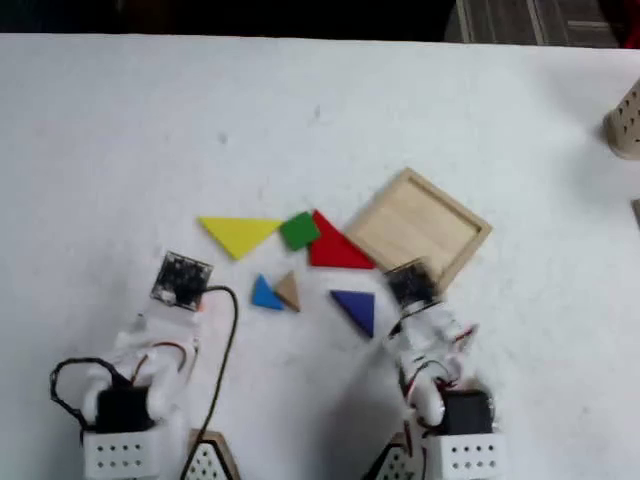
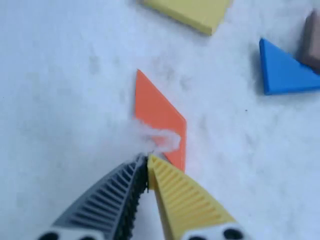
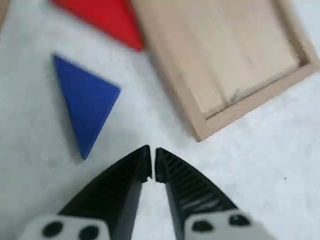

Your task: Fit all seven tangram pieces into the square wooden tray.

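Note:
The square wooden tray [image 1: 418, 228] lies tilted like a diamond, with nothing inside it. To its left lie a red triangle [image 1: 335, 245], a green square [image 1: 299, 230] and a yellow triangle [image 1: 238, 234]. Nearer the arms are a light blue triangle [image 1: 265, 293], a tan triangle [image 1: 288, 290] and a dark blue triangle [image 1: 355, 308]. An orange parallelogram [image 2: 160, 120] lies flat on the table. My left gripper [image 2: 147, 161] is shut, its tips at that piece's near end. My right gripper [image 3: 152, 165] is shut above bare table, between the dark blue triangle [image 3: 85, 102] and the tray's corner [image 3: 202, 132].
The table is white. A pale wooden peg stand [image 1: 625, 125] sits at the far right edge. Black cables [image 1: 225, 345] trail from the left arm near the front edge. Open room lies behind the pieces and to the left.

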